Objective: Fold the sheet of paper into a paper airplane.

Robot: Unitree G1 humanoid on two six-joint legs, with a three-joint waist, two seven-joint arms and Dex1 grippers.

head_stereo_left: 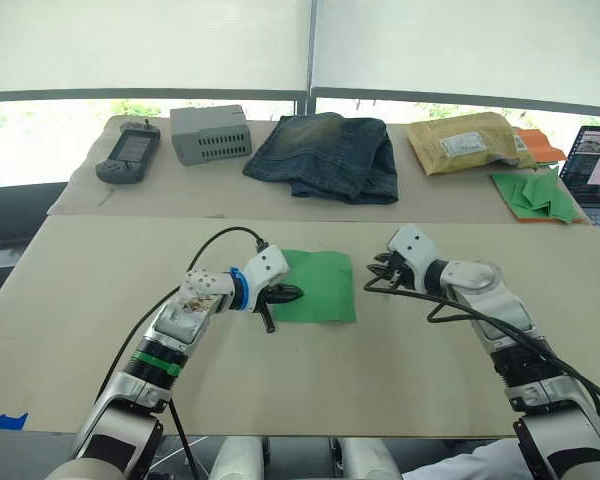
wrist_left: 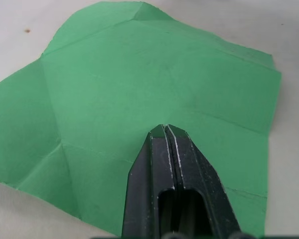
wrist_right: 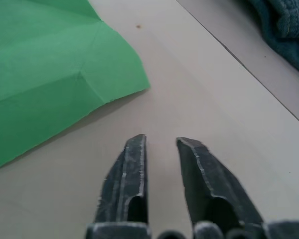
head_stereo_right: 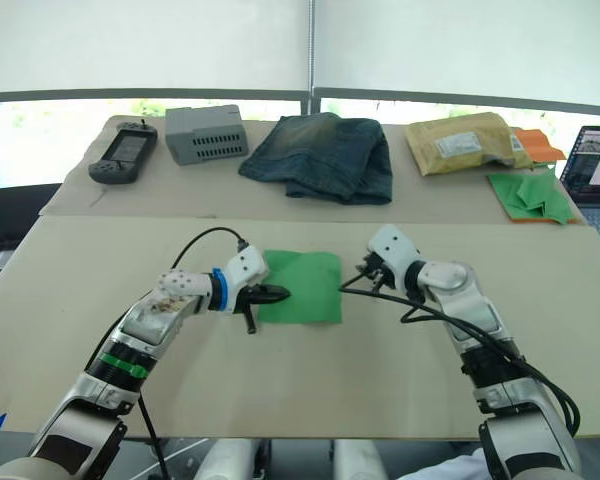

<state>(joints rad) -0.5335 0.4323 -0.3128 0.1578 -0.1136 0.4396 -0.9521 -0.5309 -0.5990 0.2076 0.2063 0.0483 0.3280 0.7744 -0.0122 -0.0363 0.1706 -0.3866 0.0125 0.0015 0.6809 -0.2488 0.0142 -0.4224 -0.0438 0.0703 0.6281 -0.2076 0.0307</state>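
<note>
Paper, the green sheet of paper [head_stereo_left: 315, 286], lies flat. The left gripper [head_stereo_left: 286, 294], fingers pressed together, probably pins its left edge. The right gripper [head_stereo_left: 378, 270], slightly parted and empty, should approach the sheet's right edge low.

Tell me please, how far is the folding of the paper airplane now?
Early stage. Done: the sheet of paper lies open and nearly flat on the table, showing only creases, no airplane shape. In hand: the left gripper, fingers shut, rests over the sheet's left part; the right gripper is open just beside its right edge, apart from it. Left: all the actual folds.
</note>
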